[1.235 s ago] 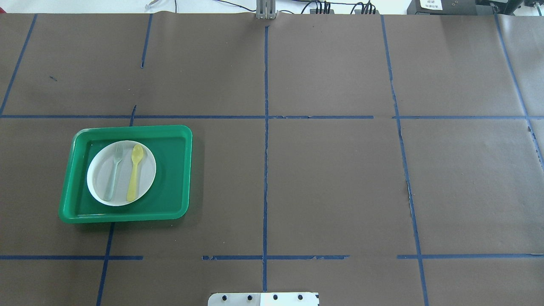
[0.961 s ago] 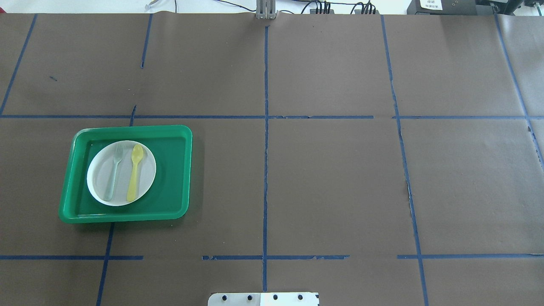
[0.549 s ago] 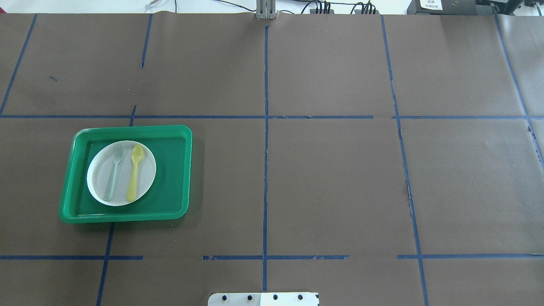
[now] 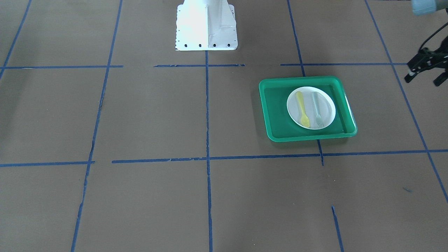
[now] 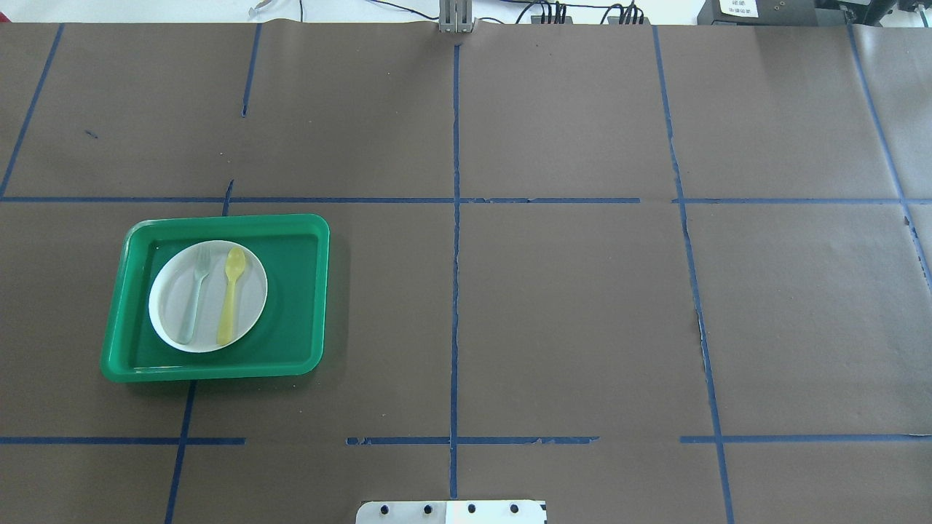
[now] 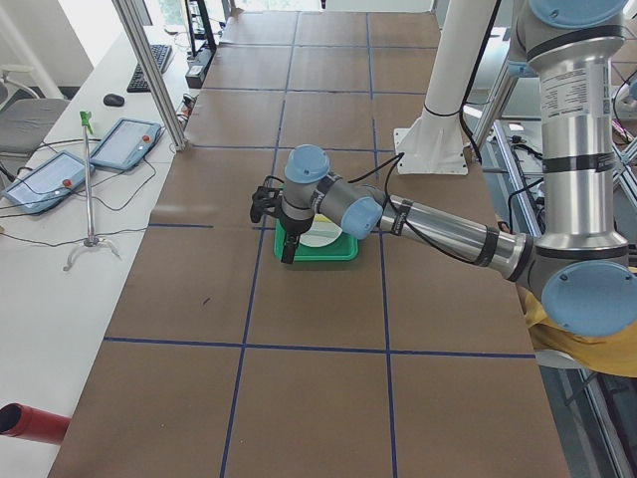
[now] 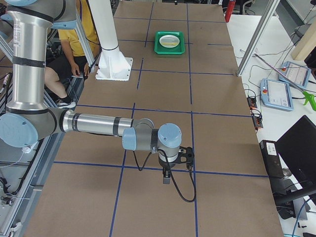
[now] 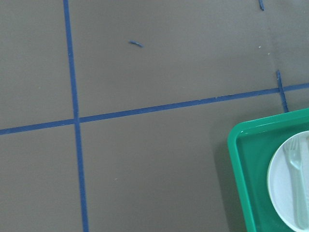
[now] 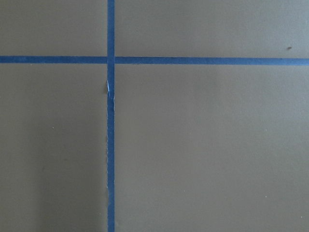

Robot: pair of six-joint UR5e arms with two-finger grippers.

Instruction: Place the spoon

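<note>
No legible text or labels.

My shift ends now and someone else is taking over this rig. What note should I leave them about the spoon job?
Left gripper: open, empty, hovering off to the side of the green tray.
Right gripper: over bare table far from the tray; open.
Spoon: flat on the white plate in the tray, beside the fork, not touching it.
Done: the spoon looks placed, if the plate is the target.
Left: confirm the target; otherwise the left arm is nearer to pick it.
</note>
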